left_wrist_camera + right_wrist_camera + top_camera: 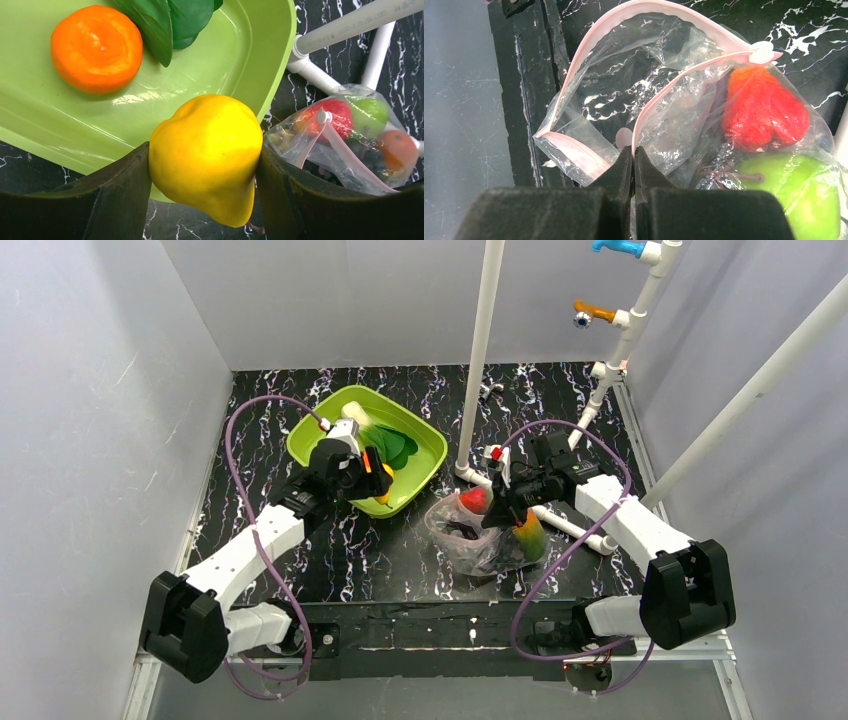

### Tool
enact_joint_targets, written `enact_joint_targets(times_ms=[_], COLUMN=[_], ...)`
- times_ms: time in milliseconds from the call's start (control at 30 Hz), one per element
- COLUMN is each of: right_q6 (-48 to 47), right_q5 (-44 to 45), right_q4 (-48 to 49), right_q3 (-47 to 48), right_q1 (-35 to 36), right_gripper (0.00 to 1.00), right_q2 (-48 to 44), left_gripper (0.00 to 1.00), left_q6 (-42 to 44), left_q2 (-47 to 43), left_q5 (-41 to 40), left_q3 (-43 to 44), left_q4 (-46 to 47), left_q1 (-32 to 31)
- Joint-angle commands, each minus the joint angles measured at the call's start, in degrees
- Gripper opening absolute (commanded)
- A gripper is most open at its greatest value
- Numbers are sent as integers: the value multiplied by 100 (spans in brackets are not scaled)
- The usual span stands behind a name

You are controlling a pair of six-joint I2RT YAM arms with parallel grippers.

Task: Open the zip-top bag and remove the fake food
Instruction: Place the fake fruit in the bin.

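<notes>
1 pear (210, 135) sits clamped between the fingers (100, 200) of the left gripper (204, 150), squeezed on both flanks, its pointed end hanging below the pads. The jaws stand only as wide as the fruit forces them. Just past the fingertips runs the near rim of the tray (250, 60), so the pear hangs over the lip, I judge for a drop inside. Farther ahead, in the tray, rest 1 orange (96, 47), up and left of the fingers, and a leafy green (170, 22) past it. Well off to this gripper's right, on the table (400, 555), sits the bag (325, 155), with a red fruit (340, 117), an apple (370, 112) and 1 orange piece (397, 147) showing through the plastic.

The right gripper (634, 150) is closed tight, its tips pinching 1 lip of the bag at the pink zip strip (574, 151). That hold seems meant to pin the bag and lift its mouth so the other arm can reach in. Just beyond the tips the mouth gapes, the 2 strips bowed apart, and the slider (763, 51) is parked at the far right end. Right of the fingers, inside the plastic, lie the apple, nearest, then the red fruit. Something dark lies between them that I cannot name. The bag is open, I judge, and part emptied, with several pieces left inside.
</notes>
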Motion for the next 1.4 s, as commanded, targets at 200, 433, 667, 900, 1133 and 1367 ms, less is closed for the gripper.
enact_joint_targets(times_ms=[200,433,667,900,1133,1367], right_q6=[-75,-84,-103,-102,-101,-106], right_q5=[-58,-58,-50,-46,-49,-50], right_q4=[-24,-38,-48,-51,-65,-66], right_q3=[258,255,265,266,265,269], right_q1=[-34,-36,-36,-36,-43,-47], right_gripper=[1,1,1,1,1,1], right_q2=[59,63,63,65,63,63], left_gripper=[0,0,0,3,17,54], left_q6=[689,776,708,702,631,595], left_q2=[370,605,793,970,1101,1170], left_q5=[205,169,164,221,247,207], left_q3=[379,487,525,574,606,691], left_q4=[-270,-373,-396,-419,-431,-547], left_q1=[139,213,296,340,376,411])
